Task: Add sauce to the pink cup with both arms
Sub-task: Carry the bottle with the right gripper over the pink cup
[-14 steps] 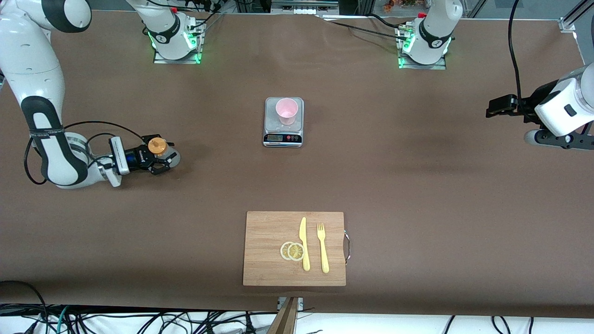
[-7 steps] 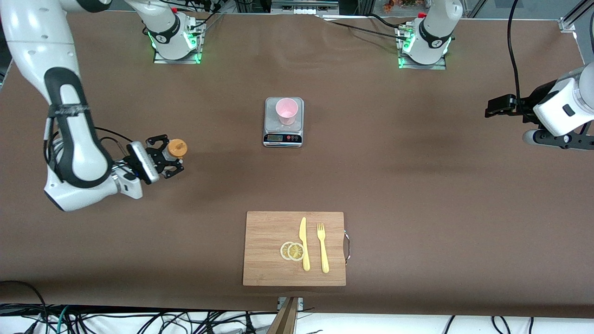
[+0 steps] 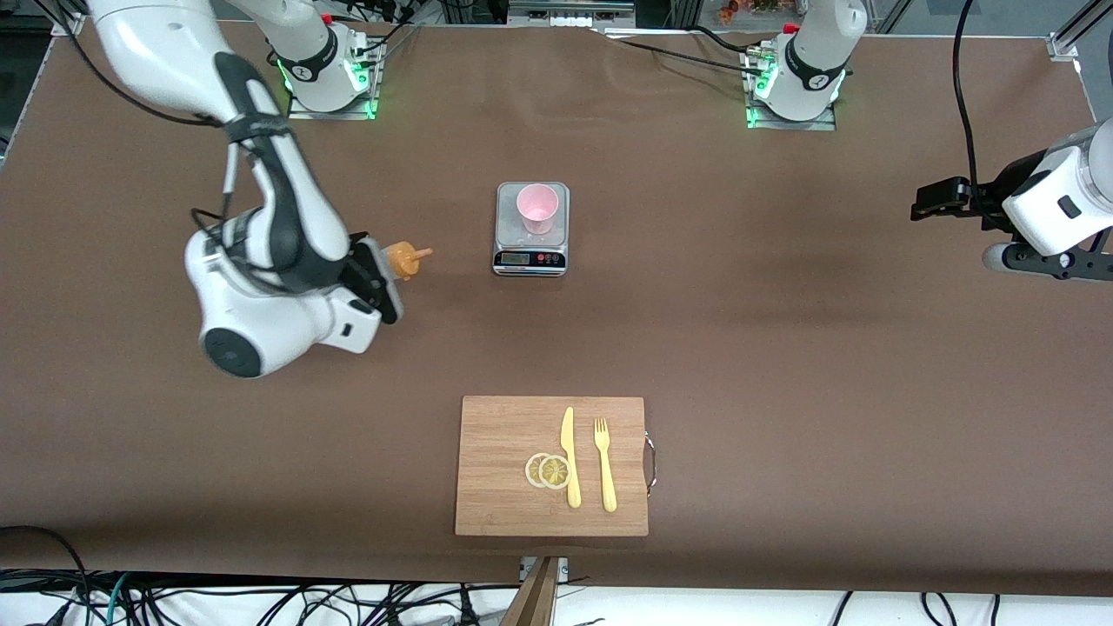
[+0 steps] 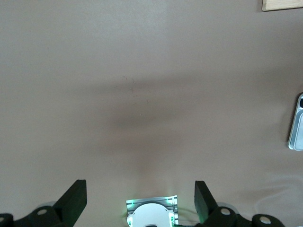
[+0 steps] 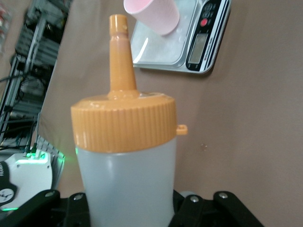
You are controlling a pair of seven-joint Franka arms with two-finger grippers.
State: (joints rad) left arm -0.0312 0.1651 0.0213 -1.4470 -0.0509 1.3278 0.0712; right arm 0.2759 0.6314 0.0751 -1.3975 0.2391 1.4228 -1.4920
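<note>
The pink cup stands upright on a small silver scale at the table's middle; both show in the right wrist view, the cup on the scale. My right gripper is shut on the sauce bottle, held in the air over bare table beside the scale, toward the right arm's end. The bottle is tilted, its orange nozzle pointing at the scale. In the right wrist view the bottle fills the jaws of the gripper. My left gripper waits, open and empty.
A wooden cutting board lies nearer to the front camera than the scale. It carries a yellow knife, a yellow fork and two lemon slices. The left arm's base shows in the left wrist view.
My right arm has lifted the sauce bottle and carried it toward the scale, tipping it from upright so the nozzle points at the cup. The left arm has not moved.
</note>
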